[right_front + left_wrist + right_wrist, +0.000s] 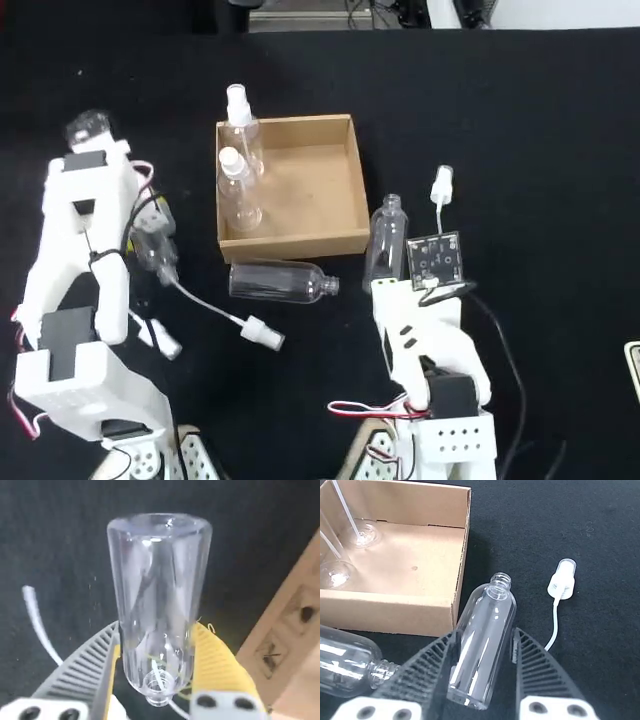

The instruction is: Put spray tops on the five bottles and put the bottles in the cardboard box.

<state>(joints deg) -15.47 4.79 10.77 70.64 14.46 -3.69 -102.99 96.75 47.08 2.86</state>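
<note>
My left gripper (155,680) is shut on a clear uncapped bottle (157,605), neck toward the wrist; in the high view this bottle (155,248) hangs left of the cardboard box (345,180). My right gripper (482,652) is part open around another open-necked bottle (485,630), just off the box's near right corner (385,240). Two bottles with spray tops (240,125) (238,190) stand in the box's left side. A third bare bottle (280,281) lies in front of the box. Loose spray tops lie at the right (442,185), front (262,332) and left (165,342).
A black cloth (540,130) covers the table. The box's right half (420,555) is bare cardboard. A pale object (632,360) sits at the right edge. The right arm's cable (500,340) trails across the cloth.
</note>
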